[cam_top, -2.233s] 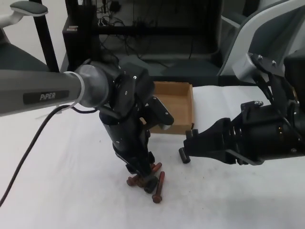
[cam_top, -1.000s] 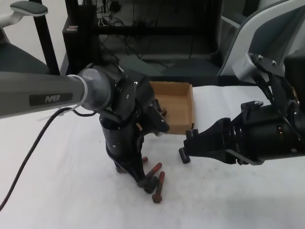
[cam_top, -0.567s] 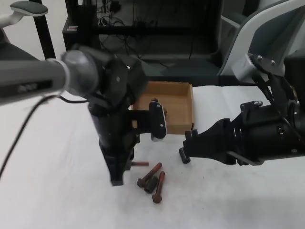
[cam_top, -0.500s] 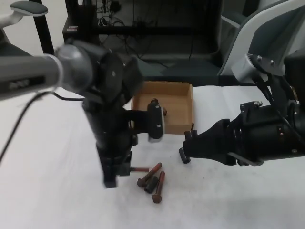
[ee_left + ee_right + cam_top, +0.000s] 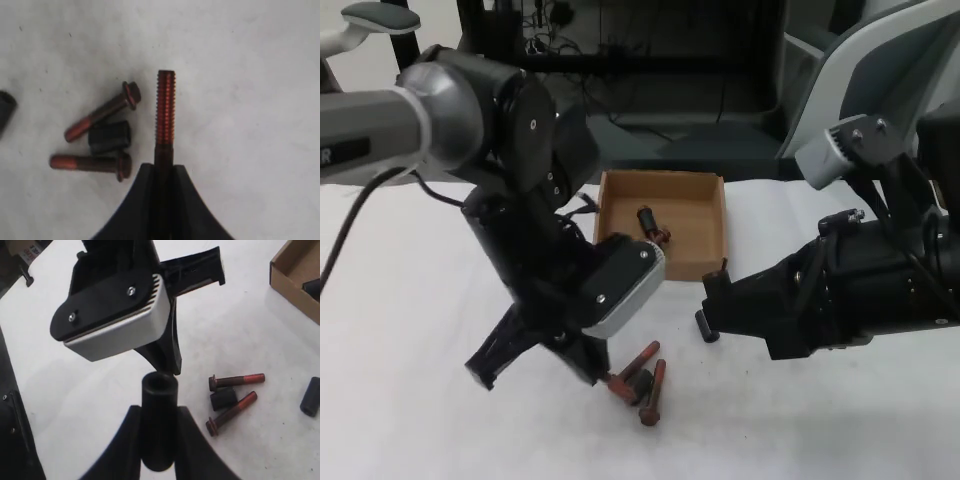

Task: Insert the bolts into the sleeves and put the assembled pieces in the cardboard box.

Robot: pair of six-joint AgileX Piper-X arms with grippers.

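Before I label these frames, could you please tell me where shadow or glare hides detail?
Left wrist view: no glare; the copper-red threaded metal bolt runs into the dark left tool, head hidden. Right wrist view: the black cylindrical sleeve blends with the right tool. High view: dim room behind the white bench.

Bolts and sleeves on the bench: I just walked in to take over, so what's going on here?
The left gripper is shut on a bolt, threaded end pointing out. The right gripper is shut on a sleeve, open end facing the other arm. The two are not yet joined. Two loose bolts and a loose sleeve lie together on the bench, a second loose sleeve apart from them. The cardboard box holds one piece already.
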